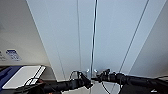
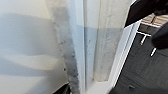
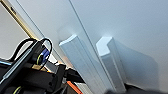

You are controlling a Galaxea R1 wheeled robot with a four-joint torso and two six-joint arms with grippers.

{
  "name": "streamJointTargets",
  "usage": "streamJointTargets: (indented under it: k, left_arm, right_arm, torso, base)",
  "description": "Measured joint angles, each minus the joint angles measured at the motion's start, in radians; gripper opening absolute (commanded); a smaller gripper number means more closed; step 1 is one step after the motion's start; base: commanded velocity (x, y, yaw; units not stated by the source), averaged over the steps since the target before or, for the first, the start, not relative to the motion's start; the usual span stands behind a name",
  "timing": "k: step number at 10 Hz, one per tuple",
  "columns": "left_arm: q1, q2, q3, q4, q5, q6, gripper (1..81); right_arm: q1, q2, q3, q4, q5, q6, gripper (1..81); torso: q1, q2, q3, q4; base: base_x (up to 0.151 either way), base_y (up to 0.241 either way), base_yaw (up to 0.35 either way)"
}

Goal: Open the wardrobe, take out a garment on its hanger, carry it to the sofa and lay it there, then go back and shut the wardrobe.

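1. Head view: we stand close to the wardrobe, with its two doors meeting at a dark seam. The left gripper and right gripper both reach toward the two small handles beside that seam. Both grippers' fingers are apart. The risk we judge here is crowding: the two arms are nearly touching, so they may knock into each other.

2. Left wrist view: one handle shows very close, a pale vertical bar on the door, with dark floor beyond. We cannot tell if it is gripped. If the fingers only graze it, a pull could slip off and leave the door shut.

3. Right wrist view: both handles stand side by side across the seam, just beside each other. The left arm sits close alongside. We judge the gripper could catch the wrong handle, or both. No garment or hanger can be seen behind the doors.
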Motion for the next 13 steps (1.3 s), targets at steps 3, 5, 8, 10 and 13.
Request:
streamJointTargets:
  k: [3, 5, 8, 10, 13]
  left_arm:
    - [0.020, -0.034, 0.044, 0.019, -0.036, -0.044, 81.1]
    - [0.031, -0.054, 0.080, 0.026, -0.032, -0.049, 81.1]
    - [0.055, -0.104, 0.169, 0.026, -0.018, -0.063, 81.1]
    - [0.075, -0.143, 0.226, 0.026, -0.022, -0.067, 81.1]
    - [0.094, -0.189, 0.285, 0.025, -0.031, -0.070, 81.1]
  right_arm:
    - [-0.003, -0.002, 0.000, -0.001, 0.010, -0.001, 81.1]
    - [-0.011, -0.006, 0.000, -0.001, 0.029, -0.001, 81.1]
    - [-0.011, -0.006, 0.000, -0.001, 0.029, -0.002, 81.1]
    - [-0.011, -0.005, 0.000, -0.002, 0.029, -0.003, 81.1]
    - [-0.017, -0.008, 0.002, -0.003, 0.048, -0.005, 81.1]
  torso:
    - [0.000, 0.000, 0.000, 0.000]
    - [0.000, 0.000, 0.000, 0.000]
    - [0.000, 0.000, 0.000, 0.000]
    - [0.000, 0.000, 0.000, 0.000]
    - [0.001, 0.000, 0.000, 0.000]
  base:
    - [0.000, 0.000, 0.000]
    - [0.000, 0.000, 0.000]
    - [0.000, 0.000, 0.000]
    - [0.000, 0.000, 0.000]
    - [0.000, 0.000, 0.000]
